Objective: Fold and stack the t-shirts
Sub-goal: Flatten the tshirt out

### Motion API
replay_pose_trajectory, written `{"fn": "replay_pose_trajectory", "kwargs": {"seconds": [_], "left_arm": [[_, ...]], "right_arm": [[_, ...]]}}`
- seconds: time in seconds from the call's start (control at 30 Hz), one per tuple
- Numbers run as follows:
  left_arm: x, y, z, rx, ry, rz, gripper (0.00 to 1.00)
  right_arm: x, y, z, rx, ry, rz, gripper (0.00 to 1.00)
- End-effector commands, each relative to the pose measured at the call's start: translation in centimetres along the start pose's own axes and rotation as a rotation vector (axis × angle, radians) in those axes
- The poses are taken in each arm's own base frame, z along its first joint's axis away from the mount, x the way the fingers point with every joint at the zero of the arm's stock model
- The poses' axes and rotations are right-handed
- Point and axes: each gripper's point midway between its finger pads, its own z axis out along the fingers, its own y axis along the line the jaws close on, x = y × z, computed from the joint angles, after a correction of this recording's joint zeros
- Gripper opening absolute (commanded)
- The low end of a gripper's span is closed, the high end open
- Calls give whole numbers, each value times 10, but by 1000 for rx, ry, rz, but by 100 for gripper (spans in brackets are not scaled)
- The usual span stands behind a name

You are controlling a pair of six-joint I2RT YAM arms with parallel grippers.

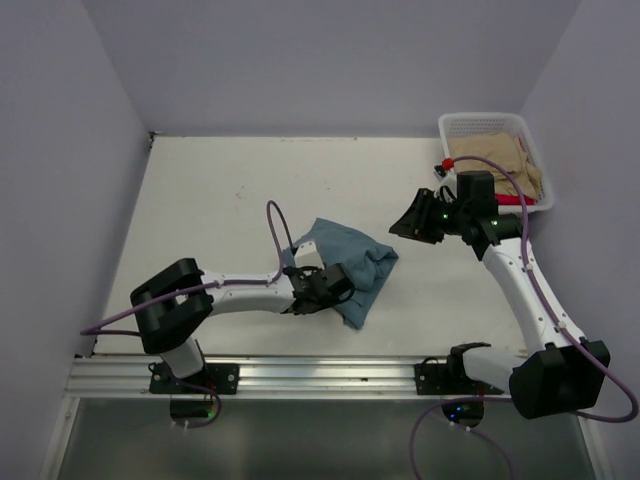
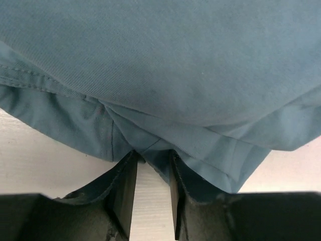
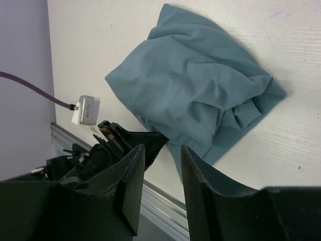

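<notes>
Soft, even overhead light without glare; only faint shadows fall on the tabletop (image 1: 220, 190). All three views are reasonably sharp.

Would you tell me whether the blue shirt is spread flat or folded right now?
Folded over, but only loosely: the blue shirt lies as a compact, wrinkled bundle with layered edges, not spread flat.

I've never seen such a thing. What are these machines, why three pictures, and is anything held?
They are two robot arms at a table, each ending in a two-finger gripper. One picture looks down from above; the other two come from cameras on the wrists. A blue shirt lies crumpled on the table; a basket holds a tan shirt, with a red shirt at its rim. The left gripper has its fingers apart at the blue shirt's edge. The right gripper is open, empty.
</notes>
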Motion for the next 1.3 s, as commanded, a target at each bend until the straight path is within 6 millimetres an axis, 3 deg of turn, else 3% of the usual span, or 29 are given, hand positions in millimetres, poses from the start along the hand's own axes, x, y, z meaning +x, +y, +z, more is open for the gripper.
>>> {"fn": "replay_pose_trajectory", "kwargs": {"seconds": [0.0, 0.13, 0.23, 0.33, 0.37, 0.57, 0.67, 0.77, 0.93, 1.07, 1.27], "left_arm": [[-4, -5, 14, 19, -34, -34, 31], [0, -10, 27, 43, -17, -9, 21], [-2, -19, 31, 82, -21, 15, 3], [-4, -46, 24, 192, -19, 100, 0], [-6, -63, 16, 247, -28, 125, 0], [10, -101, -18, 337, -19, 441, 0], [31, -111, -38, 382, 27, 572, 0], [31, -107, -59, 348, -25, 635, 0], [-15, -101, -101, 314, -181, 600, 0], [-75, -99, -150, 285, -345, 578, 0], [-148, -96, -212, 218, -547, 587, 0]], "right_arm": [[-10, 7, -4, -3, -24, -29, 39], [-11, 7, -5, -5, -27, -28, 39], [-10, 8, -5, -6, -26, -29, 39], [-11, 8, -6, -7, -28, -31, 38], [-11, 8, -5, -7, -30, -31, 38], [-13, 7, -4, -1, -32, -30, 38], [-14, 6, -2, 4, -30, -28, 38], [-13, 3, 1, 13, -20, -25, 37], [-17, -4, 2, 53, -34, -21, 37], [-23, -8, 1, 89, -49, -28, 36], [-22, -10, 4, 89, -44, -26, 36]]}}
